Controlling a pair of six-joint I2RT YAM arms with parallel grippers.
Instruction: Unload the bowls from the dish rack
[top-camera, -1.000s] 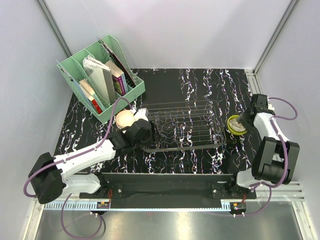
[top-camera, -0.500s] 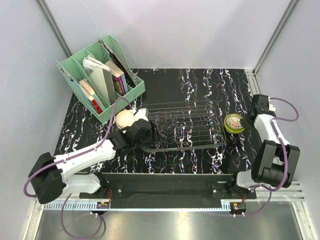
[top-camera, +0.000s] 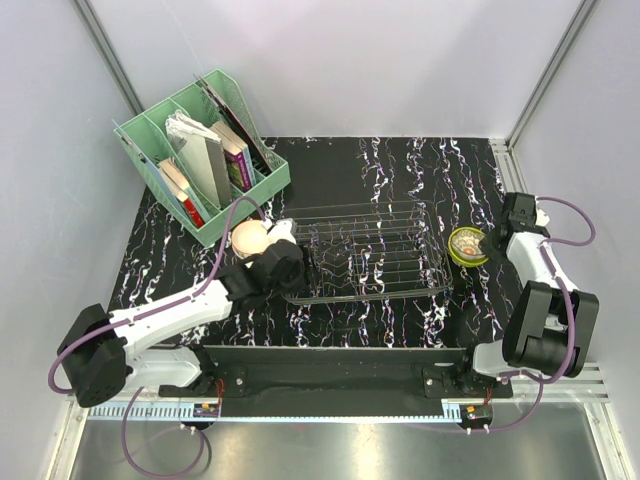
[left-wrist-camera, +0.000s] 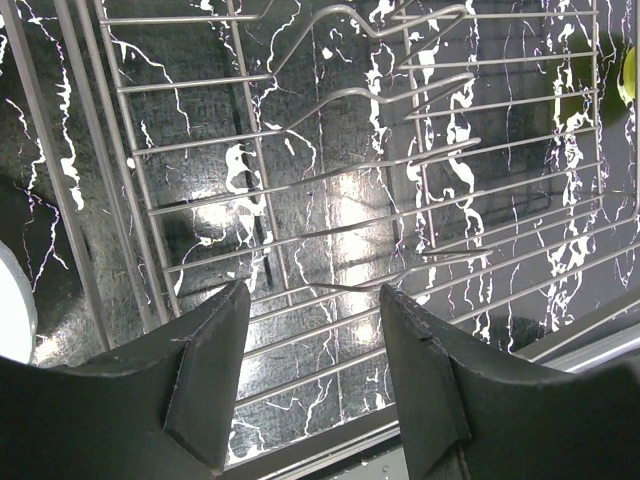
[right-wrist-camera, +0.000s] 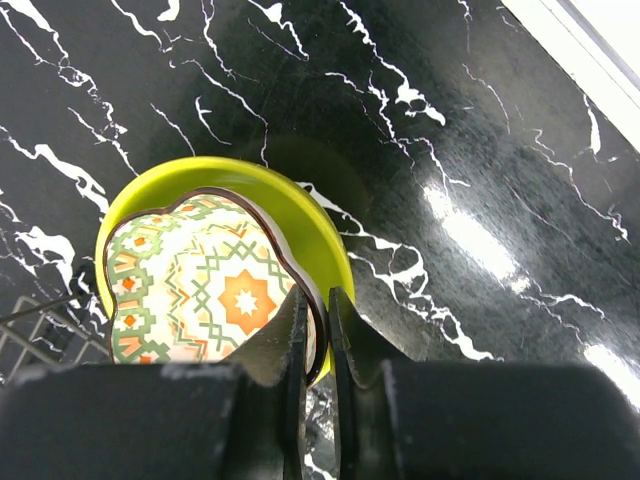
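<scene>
The wire dish rack (top-camera: 370, 250) stands mid-table. To its right on the table sits a yellow-green bowl (top-camera: 467, 245) with a patterned bowl (right-wrist-camera: 200, 290) nested inside it. My right gripper (right-wrist-camera: 316, 300) is shut on the near rim of the patterned bowl, one finger inside and one outside it. My left gripper (left-wrist-camera: 312, 295) hangs open over the rack's left end (left-wrist-camera: 300, 190), with nothing between its fingers. A tan bowl (top-camera: 248, 237) rests on the table just left of the rack, beside my left gripper (top-camera: 300, 262).
A mint-green file organiser (top-camera: 200, 155) with books stands at the back left. The right arm (top-camera: 530, 255) reaches along the table's right edge. Grey walls close in the table on three sides.
My right gripper has closed on the patterned bowl's rim. The left arm has not moved.
</scene>
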